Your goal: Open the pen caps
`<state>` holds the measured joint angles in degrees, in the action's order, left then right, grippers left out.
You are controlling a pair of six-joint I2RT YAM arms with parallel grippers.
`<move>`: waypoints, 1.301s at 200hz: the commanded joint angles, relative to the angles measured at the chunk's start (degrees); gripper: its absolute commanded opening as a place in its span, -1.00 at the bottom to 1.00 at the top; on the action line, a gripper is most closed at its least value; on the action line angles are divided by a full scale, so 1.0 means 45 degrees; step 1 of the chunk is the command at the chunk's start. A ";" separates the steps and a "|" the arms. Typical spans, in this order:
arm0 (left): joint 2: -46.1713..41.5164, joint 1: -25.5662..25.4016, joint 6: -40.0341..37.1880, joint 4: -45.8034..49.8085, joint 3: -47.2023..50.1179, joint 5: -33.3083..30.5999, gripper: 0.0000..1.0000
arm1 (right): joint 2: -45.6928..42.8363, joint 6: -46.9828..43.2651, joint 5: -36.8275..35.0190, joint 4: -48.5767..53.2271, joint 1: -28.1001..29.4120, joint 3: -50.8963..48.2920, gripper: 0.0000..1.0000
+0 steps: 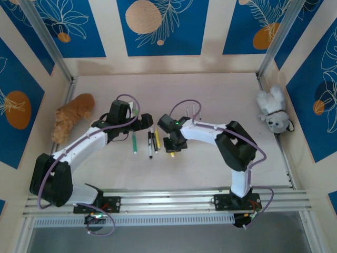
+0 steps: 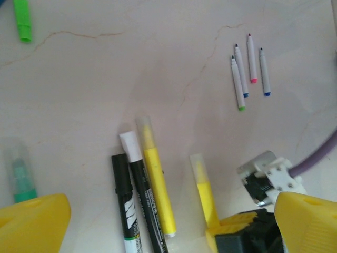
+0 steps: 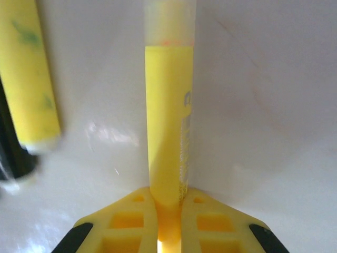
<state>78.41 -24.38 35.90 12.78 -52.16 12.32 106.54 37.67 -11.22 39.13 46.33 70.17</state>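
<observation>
Right wrist view: your right gripper [image 3: 168, 211] is pinching the tail end of a yellow highlighter [image 3: 166, 121] at bottom centre. Its clear cap [image 3: 169, 21] is sitting on at the top edge. The grip is lying far from that cap, so a pull there may be dragging the smooth barrel through the fingers or levering it sideways. A second highlighter [image 3: 29, 74] is lying close at upper left and could be knocked.

Left wrist view: your left gripper [image 2: 171, 211] is standing with fingers [image 2: 37, 224] spread wide, gripping nothing. Two black markers [image 2: 131, 205] are lying at lower centre, and four thin pens [image 2: 250, 68] at upper right. With this crowding, closing down may be catching the wrong pen.

Top view: the loose pens [image 1: 150, 141] are lying at mid-frame between both grippers. The table [image 1: 221, 89] is looking pale, smooth and faintly veined. Blue leaf-patterned panels [image 1: 155, 26] are walling it in. An orange plush toy [image 1: 73, 117] is lying at left and a white one [image 1: 274, 113] at right.
</observation>
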 commanded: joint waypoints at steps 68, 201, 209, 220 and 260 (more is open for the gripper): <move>0.0941 -0.0877 0.0739 -0.0781 -0.0472 0.0982 0.93 | -0.5219 -0.1227 0.2282 -0.2514 -0.0732 -0.2527 -1.00; 0.2652 -0.2177 0.1744 -0.1918 -0.1941 0.1360 0.41 | -0.5086 -0.1181 0.2783 -0.3219 -0.0139 -0.2446 -1.00; 0.2707 -0.2180 0.1777 -0.1973 -0.1954 0.1390 0.31 | -0.5055 -0.1183 0.2769 -0.3220 -0.0119 -0.2375 -1.00; 0.2746 -0.2189 0.1855 -0.2140 -0.1944 0.1485 0.17 | -0.5024 -0.1203 0.2711 -0.3235 -0.0099 -0.2287 -1.00; 0.2897 -0.2219 0.1962 -0.2493 -0.2022 0.1794 -0.53 | -0.4677 -0.1272 0.2709 -0.3282 -0.0080 -0.1998 -1.00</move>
<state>90.63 -33.74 44.71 3.75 -59.31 18.61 84.33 33.04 -0.56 24.95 45.43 59.18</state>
